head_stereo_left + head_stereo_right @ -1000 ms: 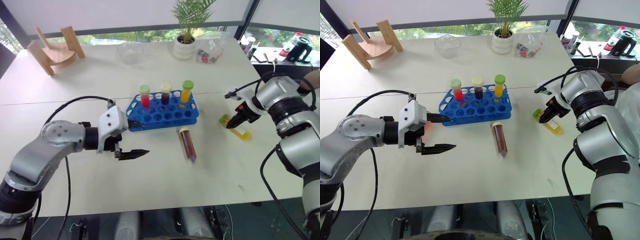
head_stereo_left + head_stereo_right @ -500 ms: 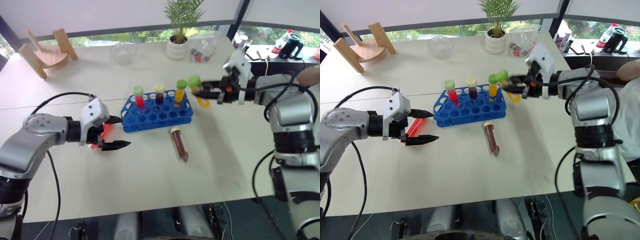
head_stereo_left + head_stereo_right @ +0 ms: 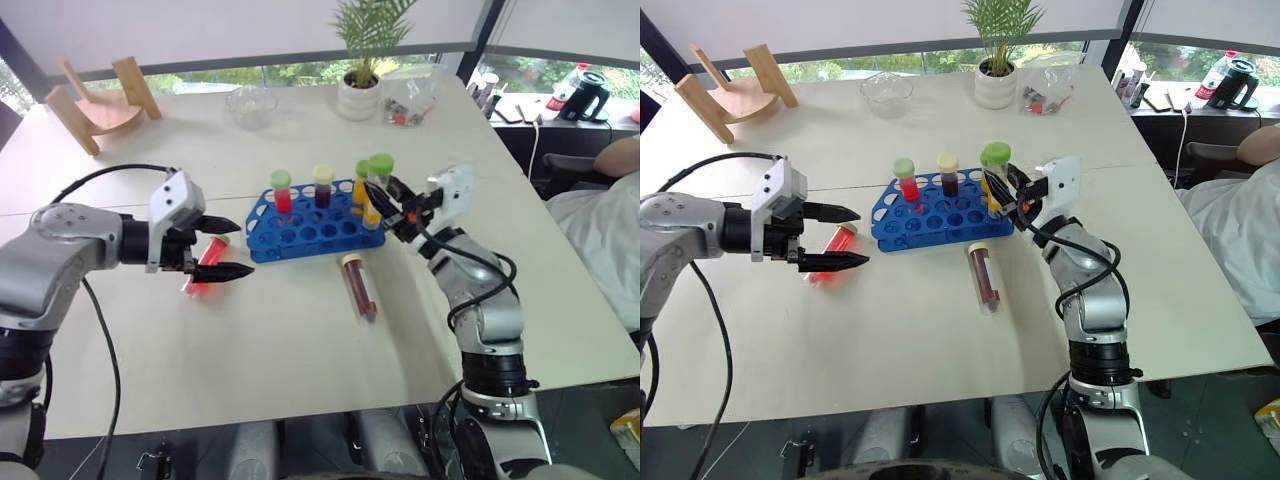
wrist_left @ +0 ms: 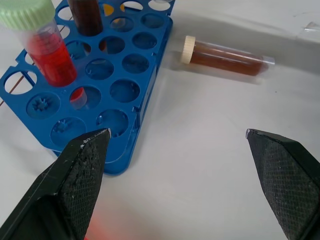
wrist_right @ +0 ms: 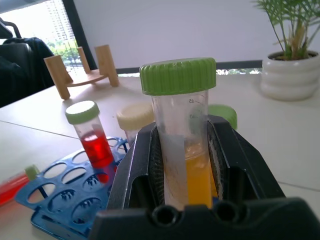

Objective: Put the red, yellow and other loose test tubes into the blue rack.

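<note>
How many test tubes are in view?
6. Three tubes stand in the blue rack; a yellow tube is in the right gripper; a maroon tube lies before the rack; a red tube lies by the left gripper.

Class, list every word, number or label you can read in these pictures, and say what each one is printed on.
"15": beside graduation lines on the yellow test tube held in the right gripper.
The marks below it on that tube are too faint to read.
Nothing readable on the blue rack or the other tubes.
</note>
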